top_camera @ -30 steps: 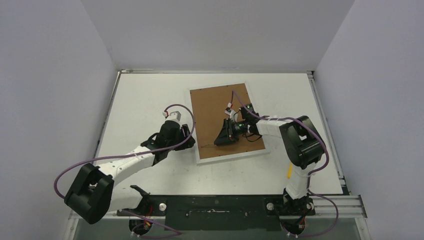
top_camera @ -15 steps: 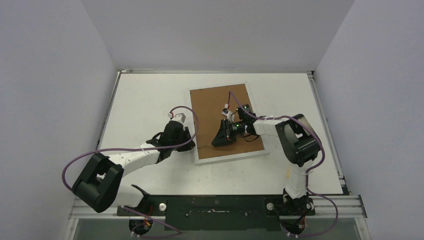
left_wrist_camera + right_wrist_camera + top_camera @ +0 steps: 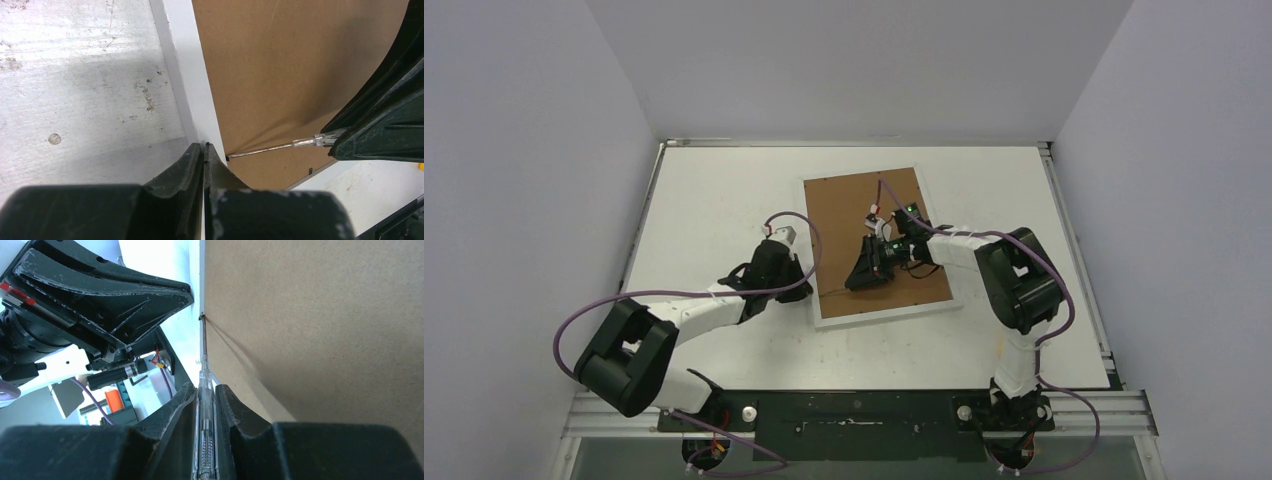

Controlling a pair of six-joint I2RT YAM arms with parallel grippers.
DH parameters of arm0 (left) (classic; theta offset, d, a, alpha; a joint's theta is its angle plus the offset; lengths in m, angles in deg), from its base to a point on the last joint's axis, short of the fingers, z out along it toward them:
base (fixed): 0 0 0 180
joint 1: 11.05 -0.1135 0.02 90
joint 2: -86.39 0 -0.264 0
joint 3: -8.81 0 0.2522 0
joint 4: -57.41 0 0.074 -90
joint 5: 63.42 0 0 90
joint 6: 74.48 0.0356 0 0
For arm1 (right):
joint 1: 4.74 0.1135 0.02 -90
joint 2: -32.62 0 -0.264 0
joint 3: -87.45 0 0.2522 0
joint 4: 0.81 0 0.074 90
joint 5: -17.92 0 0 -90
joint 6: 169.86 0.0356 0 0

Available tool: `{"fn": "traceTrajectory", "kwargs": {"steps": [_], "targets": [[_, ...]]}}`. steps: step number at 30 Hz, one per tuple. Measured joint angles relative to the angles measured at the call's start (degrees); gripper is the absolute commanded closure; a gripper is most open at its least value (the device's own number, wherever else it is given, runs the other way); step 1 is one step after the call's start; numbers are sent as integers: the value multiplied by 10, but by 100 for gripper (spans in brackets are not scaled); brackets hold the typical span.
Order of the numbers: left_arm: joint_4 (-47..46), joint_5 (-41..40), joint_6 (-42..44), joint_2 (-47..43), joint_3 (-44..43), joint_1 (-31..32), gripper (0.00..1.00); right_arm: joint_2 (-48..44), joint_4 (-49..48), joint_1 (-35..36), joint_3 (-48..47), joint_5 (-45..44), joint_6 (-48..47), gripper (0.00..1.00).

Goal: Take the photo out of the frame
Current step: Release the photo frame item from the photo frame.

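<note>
Since a second ago the left gripper (image 3: 204,149) has slid toward 6 o'clock along the frame's (image 3: 182,75) 9 o'clock border and brought its jaws together; their tips sit at that white border. The frame lies face-down on the table (image 3: 714,200), brown backing board (image 3: 854,210) up, its long axis running from 6 o'clock to just short of 12. The right gripper (image 3: 205,390) is clamped on a screwdriver (image 3: 203,345) pointing toward 9 o'clock, its tip at the backing's edge.
</note>
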Motion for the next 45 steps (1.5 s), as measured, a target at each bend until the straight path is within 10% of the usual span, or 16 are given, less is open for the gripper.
{"fn": "traceTrajectory", "kwargs": {"steps": [45], "targets": [[-177, 17, -73, 23, 68, -14, 100, -66, 320, 195, -188, -434, 182, 95]]}}
